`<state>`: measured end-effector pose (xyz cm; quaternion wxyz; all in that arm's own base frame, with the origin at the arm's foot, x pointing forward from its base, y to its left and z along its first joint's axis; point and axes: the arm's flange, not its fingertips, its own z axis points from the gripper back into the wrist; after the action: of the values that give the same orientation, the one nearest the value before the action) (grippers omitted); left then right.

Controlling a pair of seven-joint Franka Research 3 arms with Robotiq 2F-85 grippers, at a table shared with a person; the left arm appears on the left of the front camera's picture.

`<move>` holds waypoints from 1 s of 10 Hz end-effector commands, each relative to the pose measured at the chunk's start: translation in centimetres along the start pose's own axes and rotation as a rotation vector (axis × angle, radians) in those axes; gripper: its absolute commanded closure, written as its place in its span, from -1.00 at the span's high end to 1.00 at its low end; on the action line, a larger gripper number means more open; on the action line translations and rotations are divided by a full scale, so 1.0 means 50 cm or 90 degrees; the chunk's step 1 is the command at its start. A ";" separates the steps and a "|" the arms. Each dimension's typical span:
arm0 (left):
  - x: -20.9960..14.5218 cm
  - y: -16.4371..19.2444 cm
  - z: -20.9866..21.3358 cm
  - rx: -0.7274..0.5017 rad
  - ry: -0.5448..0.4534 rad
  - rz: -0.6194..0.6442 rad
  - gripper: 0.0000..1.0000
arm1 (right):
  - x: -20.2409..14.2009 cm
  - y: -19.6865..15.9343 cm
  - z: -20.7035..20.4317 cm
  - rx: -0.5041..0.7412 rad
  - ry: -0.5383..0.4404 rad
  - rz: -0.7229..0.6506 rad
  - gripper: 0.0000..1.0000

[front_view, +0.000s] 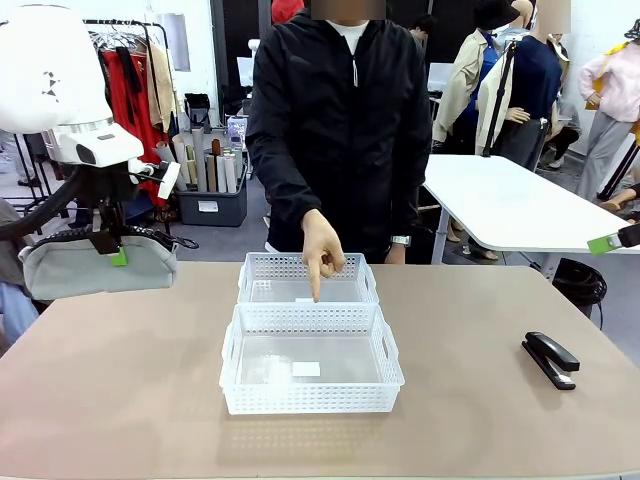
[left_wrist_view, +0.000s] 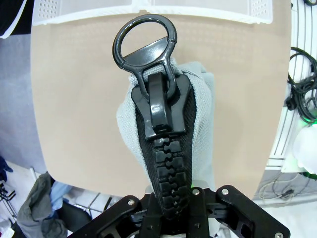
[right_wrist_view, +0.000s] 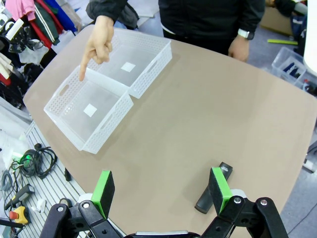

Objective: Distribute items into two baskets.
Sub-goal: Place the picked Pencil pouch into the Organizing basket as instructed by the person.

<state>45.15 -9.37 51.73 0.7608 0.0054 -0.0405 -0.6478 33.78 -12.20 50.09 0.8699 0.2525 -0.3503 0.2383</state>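
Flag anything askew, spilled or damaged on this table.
Nothing stands out. The near basket and far basket sit square, upright, the black stapler lies flat on the table, and the grey pouch hangs level from the left gripper.

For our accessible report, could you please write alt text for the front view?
The left end effector holds a grey pouch aloft at far left, while a person's hand points down toward the far basket and near basket; a black stapler lies on the table at right.

Black, green-padded right pincer (right_wrist_view: 161,190) (seemingly silver screws (right_wrist_view: 234,200))
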 end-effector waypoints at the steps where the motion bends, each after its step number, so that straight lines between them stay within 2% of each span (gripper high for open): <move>1: -0.002 0.003 0.005 0.008 0.004 0.006 -1.00 | 0.001 0.002 0.001 0.003 -0.003 0.002 1.00; 8: -0.002 0.003 0.005 0.008 0.004 0.006 -1.00 | 0.001 0.002 0.001 0.003 -0.003 0.002 1.00; 10: 0.006 -0.019 -0.005 -0.005 0.003 -0.008 -1.00 | 0.001 0.002 0.001 0.003 -0.003 0.002 1.00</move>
<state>45.01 -9.69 51.59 0.7584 0.0043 -0.0385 -0.6506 33.78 -12.21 50.09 0.8699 0.2525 -0.3503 0.2383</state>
